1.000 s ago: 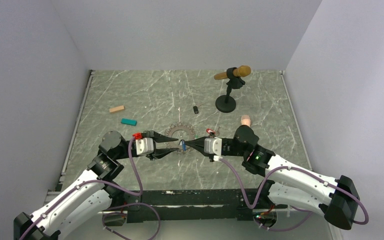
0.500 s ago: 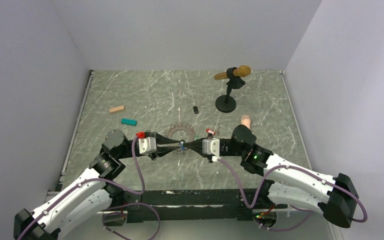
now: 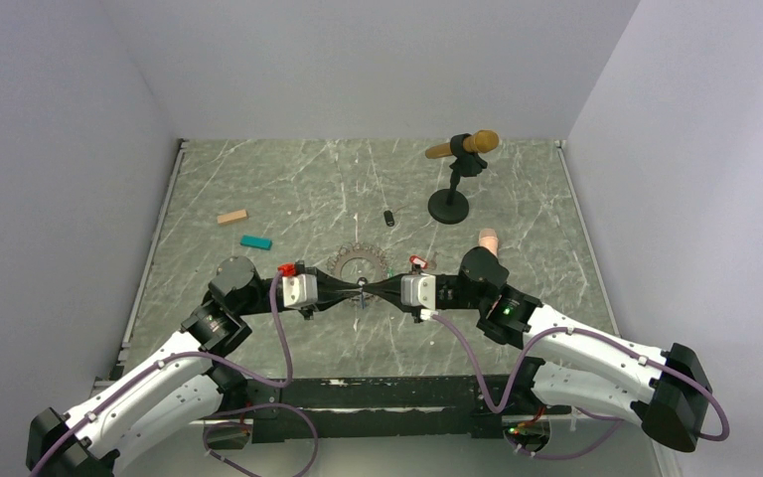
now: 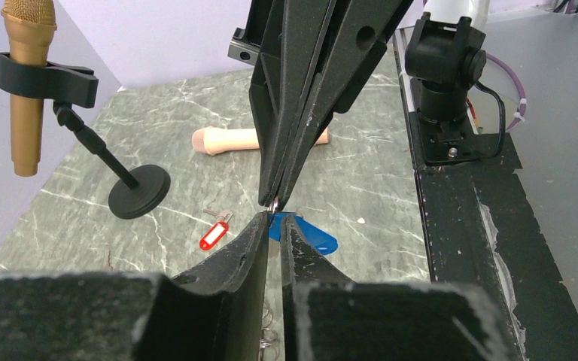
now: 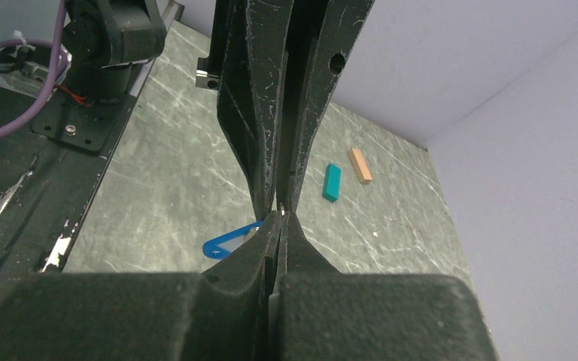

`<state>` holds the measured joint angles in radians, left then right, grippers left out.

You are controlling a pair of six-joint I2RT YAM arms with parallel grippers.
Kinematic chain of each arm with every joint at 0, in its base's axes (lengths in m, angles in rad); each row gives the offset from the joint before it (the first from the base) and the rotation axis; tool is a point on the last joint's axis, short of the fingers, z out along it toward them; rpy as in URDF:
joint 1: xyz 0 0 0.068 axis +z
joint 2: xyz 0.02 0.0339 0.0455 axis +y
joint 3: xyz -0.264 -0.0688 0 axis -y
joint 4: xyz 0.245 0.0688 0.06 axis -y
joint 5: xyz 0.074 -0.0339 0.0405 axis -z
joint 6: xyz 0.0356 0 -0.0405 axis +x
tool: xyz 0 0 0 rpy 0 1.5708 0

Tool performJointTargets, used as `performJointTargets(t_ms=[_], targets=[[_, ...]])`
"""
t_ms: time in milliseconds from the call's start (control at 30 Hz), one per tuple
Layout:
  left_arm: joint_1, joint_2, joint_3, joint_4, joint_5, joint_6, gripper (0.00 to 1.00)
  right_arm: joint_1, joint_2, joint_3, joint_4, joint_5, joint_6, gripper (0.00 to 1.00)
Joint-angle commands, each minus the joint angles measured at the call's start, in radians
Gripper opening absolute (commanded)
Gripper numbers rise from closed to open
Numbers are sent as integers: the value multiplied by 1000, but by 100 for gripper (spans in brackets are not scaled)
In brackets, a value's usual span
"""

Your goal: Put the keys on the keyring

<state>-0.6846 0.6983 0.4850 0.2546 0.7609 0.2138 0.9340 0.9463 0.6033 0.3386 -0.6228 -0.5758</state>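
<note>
My left gripper [image 3: 356, 287] and right gripper [image 3: 366, 287] meet tip to tip above the table's middle. In the left wrist view the left gripper [image 4: 275, 219] has its jaws almost together on a thin metal piece, with links of the keyring [image 4: 271, 331] showing between the fingers. The right gripper [image 5: 280, 214] is shut on the blue key, whose blue tag [image 5: 229, 241] hangs at the tips; it also shows in the left wrist view [image 4: 312, 237]. The keyring's chain loop [image 3: 358, 262] lies just behind the tips. The red key [image 3: 417, 261] lies on the table [image 4: 214, 233]. I cannot make out the green key.
A microphone on a black round-based stand [image 3: 449, 206] stands at the back right. A peach cylinder [image 3: 489, 238] lies near the right arm. A teal block [image 3: 255, 241] and a tan block [image 3: 231, 216] lie at the left. A small black cylinder [image 3: 389, 218] lies mid-table.
</note>
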Motion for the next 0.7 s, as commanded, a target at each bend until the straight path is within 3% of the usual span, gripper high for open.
performJointTargets(t_ms=[0, 133, 233, 367, 667], targets=[[-8, -2, 38, -6, -6, 30, 15, 6, -2, 43, 25, -29, 20, 0], [-10, -2, 40, -6, -8, 32, 13, 8, 2, 43, 26, -31, 32, 0], [-9, -1, 42, -11, -2, 36, 0, 8, 5, 45, 25, -34, 37, 0], [-9, -13, 32, -1, -1, 39, 0, 9, 6, 45, 21, -35, 40, 0], [-11, -49, 6, 16, -28, 48, 0, 8, -7, 52, -29, -21, 30, 19]])
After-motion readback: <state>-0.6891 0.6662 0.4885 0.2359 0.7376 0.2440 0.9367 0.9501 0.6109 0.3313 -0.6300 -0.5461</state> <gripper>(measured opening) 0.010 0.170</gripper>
